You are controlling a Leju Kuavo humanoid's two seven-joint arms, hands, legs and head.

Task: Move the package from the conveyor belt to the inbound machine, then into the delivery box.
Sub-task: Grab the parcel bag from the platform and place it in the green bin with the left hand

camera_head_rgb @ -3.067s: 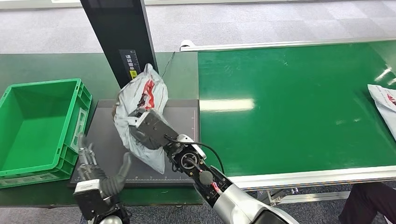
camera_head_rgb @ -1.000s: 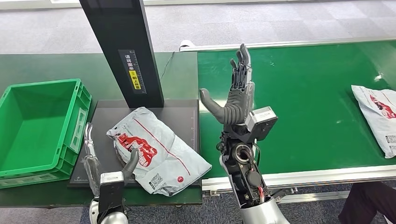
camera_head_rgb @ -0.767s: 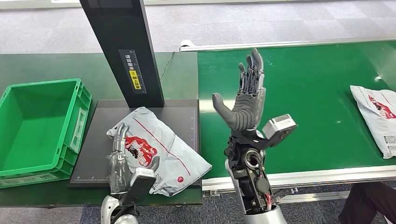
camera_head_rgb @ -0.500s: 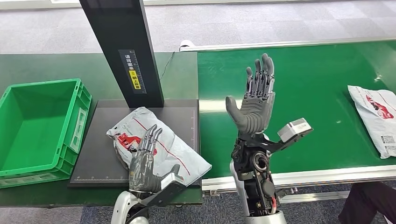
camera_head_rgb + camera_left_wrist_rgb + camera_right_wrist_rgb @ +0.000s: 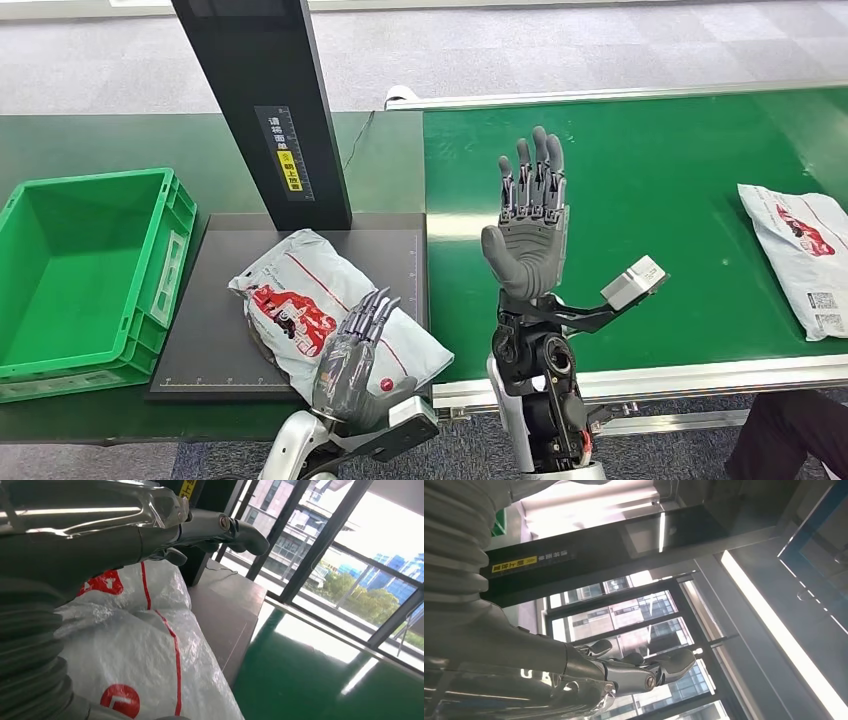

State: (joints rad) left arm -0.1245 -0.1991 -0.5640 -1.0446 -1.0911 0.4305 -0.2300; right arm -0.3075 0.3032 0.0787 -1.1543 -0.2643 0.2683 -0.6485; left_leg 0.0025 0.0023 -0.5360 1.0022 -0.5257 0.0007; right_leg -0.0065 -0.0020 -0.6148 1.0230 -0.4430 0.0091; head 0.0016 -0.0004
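Observation:
A crumpled white package with red print (image 5: 300, 305) lies on the inbound machine's dark platform (image 5: 225, 300), in front of its black post (image 5: 265, 100). My left hand (image 5: 352, 362) hovers over the package's near right end, fingers straight and apart, holding nothing; the left wrist view has its fingers (image 5: 215, 527) above the white plastic (image 5: 145, 630). My right hand (image 5: 530, 225) stands upright above the green conveyor belt (image 5: 640, 200), palm open and empty; its fingers (image 5: 644, 672) point right in the right wrist view. A second white package (image 5: 800, 255) lies at the belt's right edge.
An empty green delivery box (image 5: 85, 270) sits left of the platform. The machine's post carries a yellow label (image 5: 286, 158). The belt's silver near rail (image 5: 660, 380) runs under my right arm. A dark shape of a person (image 5: 790, 435) is at the bottom right corner.
My left hand has swung right over the package's near end, fingers now spread. The right hand turned its palm towards me. The far package rode the belt leftward.

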